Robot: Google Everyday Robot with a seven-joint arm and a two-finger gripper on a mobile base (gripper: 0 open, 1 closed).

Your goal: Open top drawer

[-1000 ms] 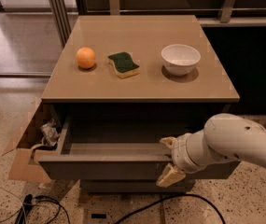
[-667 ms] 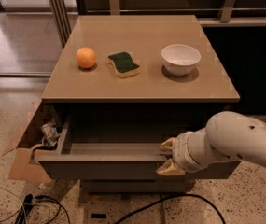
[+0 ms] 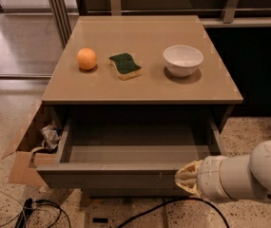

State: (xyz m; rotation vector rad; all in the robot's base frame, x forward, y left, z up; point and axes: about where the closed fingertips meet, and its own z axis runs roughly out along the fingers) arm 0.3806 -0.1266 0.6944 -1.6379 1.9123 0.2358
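The top drawer point(image 3: 111, 174) stands pulled well out from under the tan cabinet top point(image 3: 142, 87). Its shallow grey box interior point(image 3: 135, 146) looks bare. My gripper point(image 3: 188, 177) is at the drawer front's right end, level with its top edge. The white arm point(image 3: 249, 177) reaches in from the lower right. The pale fingertips point(image 3: 186, 173) lie close against the front's right corner; I cannot tell whether they touch it. Any lower drawer fronts are hidden beneath the open drawer.
On the cabinet top sit an orange point(image 3: 86, 59), a green-and-yellow sponge point(image 3: 125, 65) and a white bowl point(image 3: 183, 60). A cardboard box point(image 3: 25, 156) with crumpled paper stands at the left of the cabinet. Black cables point(image 3: 44, 213) lie on the speckled floor.
The drawer has come further out toward the camera. My gripper and arm have drawn back toward the lower right with it.
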